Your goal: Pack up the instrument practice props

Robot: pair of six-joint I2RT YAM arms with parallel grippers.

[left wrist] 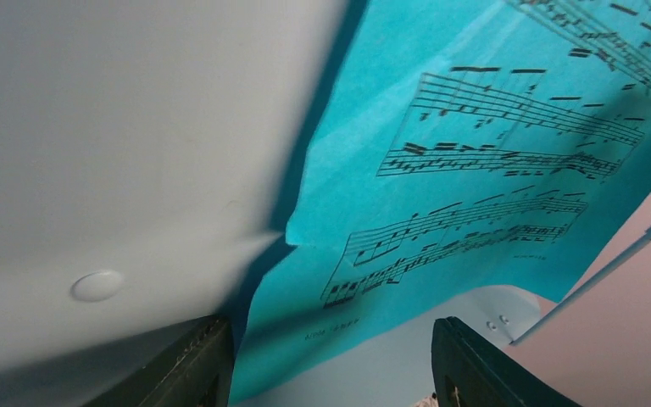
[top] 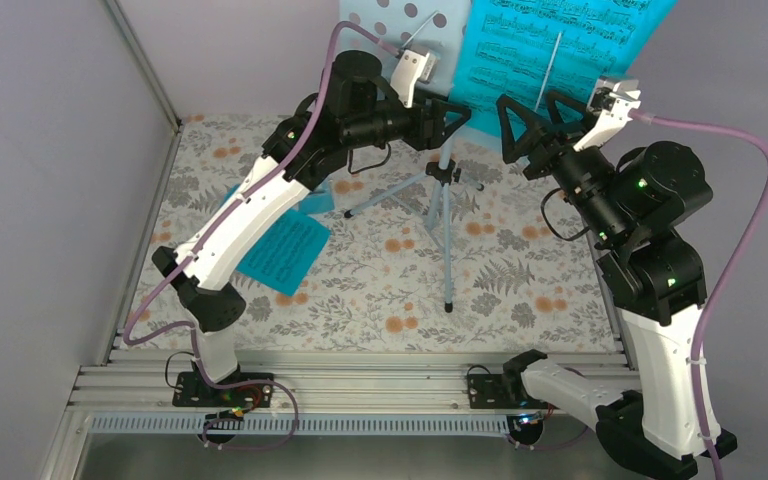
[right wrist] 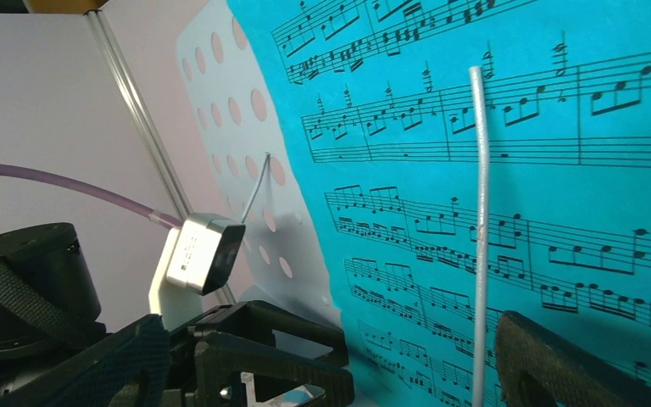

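The light blue music stand (top: 446, 230) stands on its tripod mid-table, its perforated desk (top: 400, 22) at the top edge. A teal sheet-music page (top: 550, 45) lies on the desk behind a thin wire holder (right wrist: 477, 229). My left gripper (top: 455, 118) is open at the desk's lower edge, jaws either side of the page's bottom corner (left wrist: 305, 339). My right gripper (top: 532, 118) is open facing the page (right wrist: 559, 170), empty. A second teal page (top: 285, 250) lies on the table left. A light blue wedge, the metronome (top: 320, 203), is partly hidden by my left arm.
A floral cloth (top: 380, 290) covers the table. Grey walls with a metal corner post (top: 145, 65) close the left and back. An aluminium rail (top: 360, 385) runs along the near edge. My two grippers are close together below the desk.
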